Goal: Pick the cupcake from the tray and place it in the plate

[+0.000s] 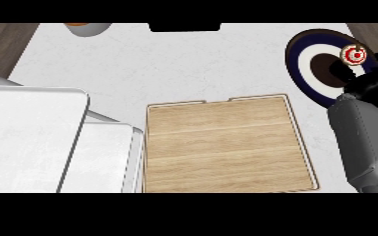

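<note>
Holding the cupcake (356,55) at the right edge of the frame, above the plate, right of its dark centre, with the right hand (353,82) curling round it from below; only the red-and-white top showing past the black fingers, so whether the cupcake is resting on the plate or hanging over it cannot be told. Leaving the wooden tray (225,147) at lower centre with nothing on it. Lying directly beneath and upward-left of the hand, the plate being the target; judging the remaining move as a short descent and release. Left hand not showing anywhere in the frame.
</note>
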Robot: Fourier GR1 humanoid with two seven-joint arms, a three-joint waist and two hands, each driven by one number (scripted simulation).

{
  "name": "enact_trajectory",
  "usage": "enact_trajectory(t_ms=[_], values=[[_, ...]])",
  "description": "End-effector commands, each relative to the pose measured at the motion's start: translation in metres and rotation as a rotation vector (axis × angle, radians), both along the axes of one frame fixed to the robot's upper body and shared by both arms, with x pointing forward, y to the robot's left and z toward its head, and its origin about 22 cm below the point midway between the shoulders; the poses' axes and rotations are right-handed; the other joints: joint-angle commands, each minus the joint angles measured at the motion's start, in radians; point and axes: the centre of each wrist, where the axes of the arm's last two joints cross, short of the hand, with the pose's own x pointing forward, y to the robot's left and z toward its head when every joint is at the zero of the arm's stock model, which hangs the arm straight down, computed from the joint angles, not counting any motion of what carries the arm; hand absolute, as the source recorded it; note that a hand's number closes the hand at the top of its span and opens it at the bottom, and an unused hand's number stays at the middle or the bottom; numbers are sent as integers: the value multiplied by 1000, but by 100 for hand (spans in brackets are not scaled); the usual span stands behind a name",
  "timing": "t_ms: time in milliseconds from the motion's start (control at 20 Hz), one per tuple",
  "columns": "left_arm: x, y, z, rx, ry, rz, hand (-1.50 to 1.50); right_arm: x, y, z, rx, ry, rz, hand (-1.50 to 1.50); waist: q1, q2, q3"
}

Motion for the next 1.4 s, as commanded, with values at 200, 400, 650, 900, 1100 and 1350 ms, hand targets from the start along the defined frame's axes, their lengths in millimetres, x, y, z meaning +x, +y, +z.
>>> enact_trajectory(t_ms=[200, 400, 650, 900, 1100, 1350], values=[[67, -56, 8, -9, -27, -113, 0, 5, 3, 3, 40, -28, 110, -150, -21, 13, 5], [60, -53, 4, -20, -20, -106, 0, 7, 6, 23, -6, -192, 139, -150, -29, 7, 5], [57, -48, 3, -15, -22, -91, 0, -1, 1, 30, 24, -329, 118, -150, -52, 3, 6], [55, -44, 6, -2, -25, -79, 0, -14, 8, 36, 118, -385, 194, -150, -65, -7, 5], [54, -43, 4, -9, -32, -45, 0, -28, 27, 32, 172, -400, 308, -150, -88, -11, 5], [46, -43, -2, -12, -2, -39, 0, -61, 41, 5, 177, -355, 444, -150, -93, -16, 2]])
